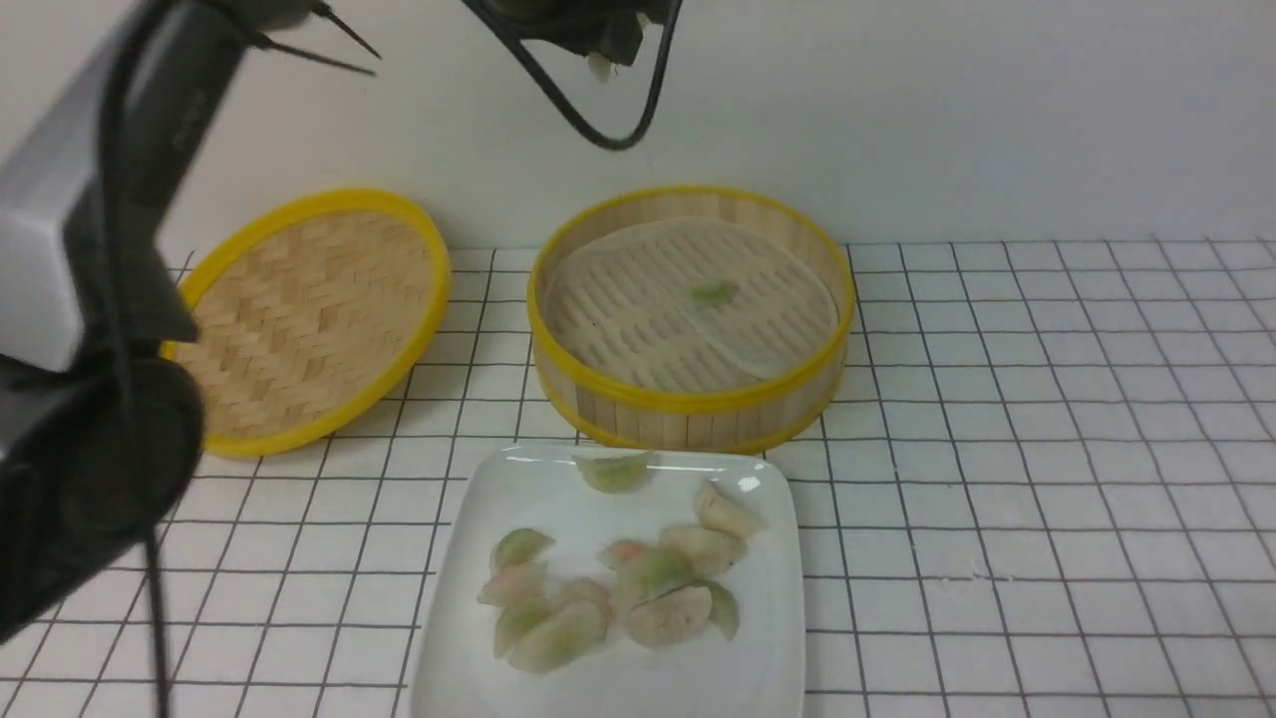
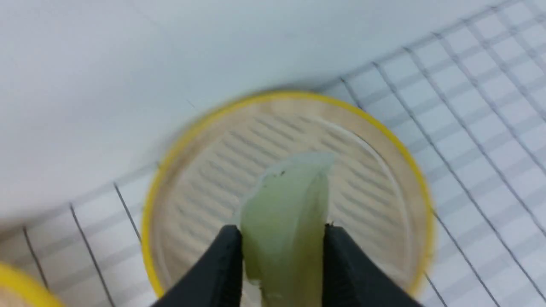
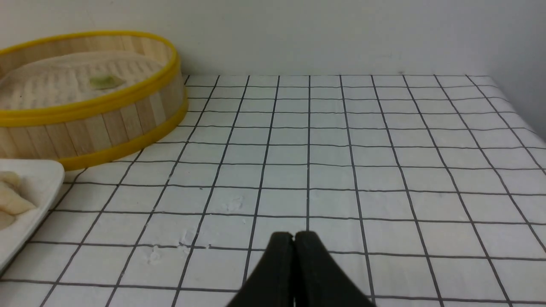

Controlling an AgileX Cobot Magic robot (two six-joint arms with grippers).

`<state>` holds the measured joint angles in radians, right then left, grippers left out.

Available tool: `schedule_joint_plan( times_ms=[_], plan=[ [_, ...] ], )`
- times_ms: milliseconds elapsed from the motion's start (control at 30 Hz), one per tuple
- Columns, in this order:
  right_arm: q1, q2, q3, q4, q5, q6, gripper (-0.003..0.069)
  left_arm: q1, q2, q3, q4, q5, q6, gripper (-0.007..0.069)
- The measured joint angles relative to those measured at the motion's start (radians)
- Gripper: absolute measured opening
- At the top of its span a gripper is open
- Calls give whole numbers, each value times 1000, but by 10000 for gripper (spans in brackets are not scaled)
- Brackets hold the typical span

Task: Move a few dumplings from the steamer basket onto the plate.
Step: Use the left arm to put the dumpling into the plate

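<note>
dumpling (image 2: 290, 192) in left end effector (image 2: 282, 231) (over basket (image 2: 362, 179))

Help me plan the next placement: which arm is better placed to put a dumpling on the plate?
Left. The left gripper holds a dumpling above the steamer basket, which sits just behind the plate. The right gripper is shut and empty over the table.

A pale green, translucent dumpling (image 2: 286, 204) is gripped between the two black fingers of the left gripper (image 2: 282, 233) and is held above the steamer basket (image 2: 170, 157). The ridged pale liner (image 2: 204, 183) is seen inside the yellow rim. The basket is set on a gridded surface (image 2: 490, 106) against a white wall (image 2: 170, 42). The view is blurred.
</note>
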<state>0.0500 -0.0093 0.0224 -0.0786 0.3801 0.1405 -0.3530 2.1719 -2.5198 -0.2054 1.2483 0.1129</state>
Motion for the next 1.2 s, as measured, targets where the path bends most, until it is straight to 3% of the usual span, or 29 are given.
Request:
schedule_joint_plan(
  times_ms=[33, 233, 433, 700, 833, 867, 967, 1033, 1100, 1133, 1167, 1200],
  plan=[
    [0, 0, 0, 0, 0, 0, -15, -4, -119, 191, 9, 0, 0, 208],
    [0, 0, 0, 0, 0, 0, -15, -5, -425, 846, 31, 3, -24, 208],
    [0, 0, 0, -2, 0, 0, -15, -5, -512, 1196, -40, -109, -8, 208],
    [0, 0, 7, -19, -54, 10, -15, -5, -442, 1248, -67, -222, 104, 225],
    [0, 0, 7, 119, -263, 95, -15, -6, -423, 1249, -87, -238, 117, 363],
    [0, 0, 7, 194, -364, 144, -15, -6, -422, 1247, -86, -238, 126, 439],
    [0, 0, 7, 293, -503, 186, -15, -6, -421, 1216, -85, -231, 129, 569],
    [0, 0, 7, 316, -545, 193, -15, -6, -421, 1194, -85, -213, 126, 596],
    [0, 0, 7, 343, -627, 196, -15, -6, -430, 1150, -85, -165, 111, 562],
    [0, 0, 7, 370, -673, 192, -15, -6, -442, 1129, -79, -139, 98, 496],
    [0, 0, 7, 374, -673, 192, -15, -6, -448, 1124, -77, -136, 97, 482],
    [0, 0, 7, 412, -706, 185, -15, -6, -484, 1113, -64, -130, 86, 318]
  ],
)
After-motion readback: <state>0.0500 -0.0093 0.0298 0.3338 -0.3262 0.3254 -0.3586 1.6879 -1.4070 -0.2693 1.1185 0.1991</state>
